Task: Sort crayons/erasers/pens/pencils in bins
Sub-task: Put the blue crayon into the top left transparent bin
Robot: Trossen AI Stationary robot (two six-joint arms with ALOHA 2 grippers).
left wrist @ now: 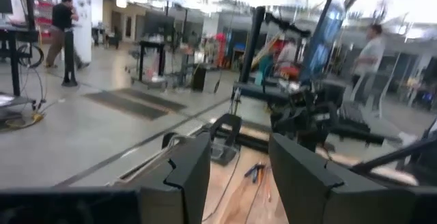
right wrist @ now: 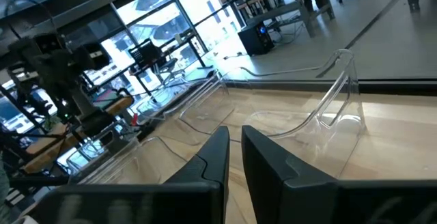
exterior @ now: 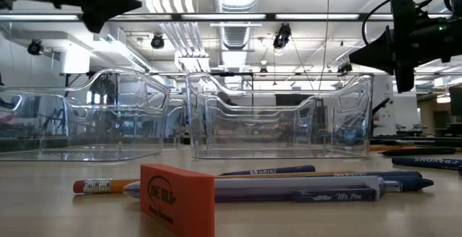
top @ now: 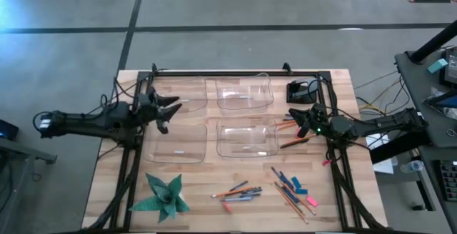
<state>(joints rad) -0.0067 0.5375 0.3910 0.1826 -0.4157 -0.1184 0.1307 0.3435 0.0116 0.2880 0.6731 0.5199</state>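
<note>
Four clear bins (top: 246, 140) stand in two rows on the wooden table, with nothing inside them that I can see. Near the front edge lie pens and pencils (top: 239, 190), short blue crayons (top: 285, 180), and pink and blue erasers (top: 311, 201). Several more pencils (top: 293, 143) and pens lie beside the right bins. My left gripper (top: 173, 105) (left wrist: 239, 169) hovers open and level above the left bins, holding nothing. My right gripper (top: 294, 115) (right wrist: 235, 159) hangs shut and level at the right bins' side, also holding nothing.
A green folded-paper star (top: 166, 197) sits at the front left. A black device (top: 303, 91) stands at the far right corner. In the low view an orange eraser (exterior: 177, 194) and pens (exterior: 325, 186) lie in front of the bins. People stand in the room beyond.
</note>
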